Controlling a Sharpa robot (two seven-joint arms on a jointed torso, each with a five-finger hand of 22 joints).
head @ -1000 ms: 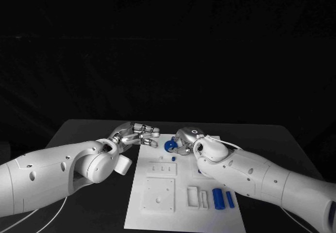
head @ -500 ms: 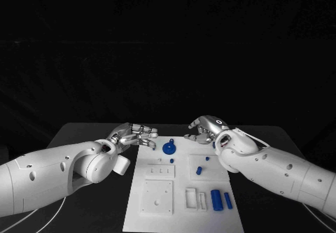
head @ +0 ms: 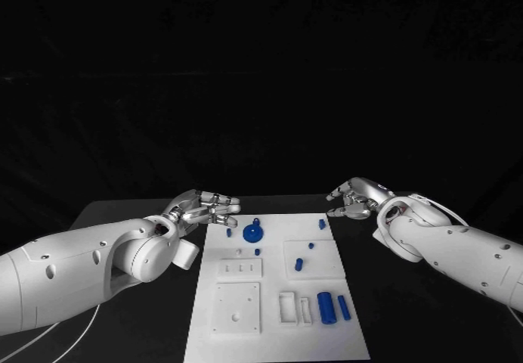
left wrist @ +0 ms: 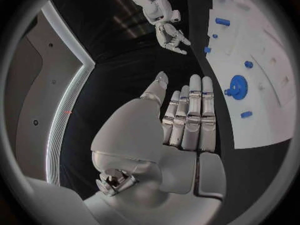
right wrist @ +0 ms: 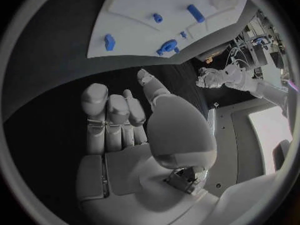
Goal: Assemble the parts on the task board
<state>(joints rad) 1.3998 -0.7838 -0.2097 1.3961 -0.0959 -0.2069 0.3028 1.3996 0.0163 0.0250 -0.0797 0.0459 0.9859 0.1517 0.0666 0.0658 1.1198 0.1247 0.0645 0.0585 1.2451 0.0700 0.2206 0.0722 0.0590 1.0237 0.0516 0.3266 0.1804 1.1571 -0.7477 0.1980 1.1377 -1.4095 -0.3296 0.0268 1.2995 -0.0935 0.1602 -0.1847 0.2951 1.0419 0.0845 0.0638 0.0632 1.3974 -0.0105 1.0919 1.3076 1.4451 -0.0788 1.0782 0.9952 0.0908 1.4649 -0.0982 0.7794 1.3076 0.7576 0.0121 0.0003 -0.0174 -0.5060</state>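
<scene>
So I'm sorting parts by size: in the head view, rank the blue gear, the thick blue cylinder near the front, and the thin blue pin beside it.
1. Blue gear
2. Thick blue cylinder, close to the gear; it is nearer the camera, so unsure
3. Thin blue pin

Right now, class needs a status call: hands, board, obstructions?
Left hand and right hand hold nothing. Blue gear on task board. Nothing in the way.

A robotics lab: a flat black table [head: 131, 215] at six o'clock against a black backdrop, with cluttered cabled equipment [right wrist: 253, 45] in the right wrist view.
</scene>
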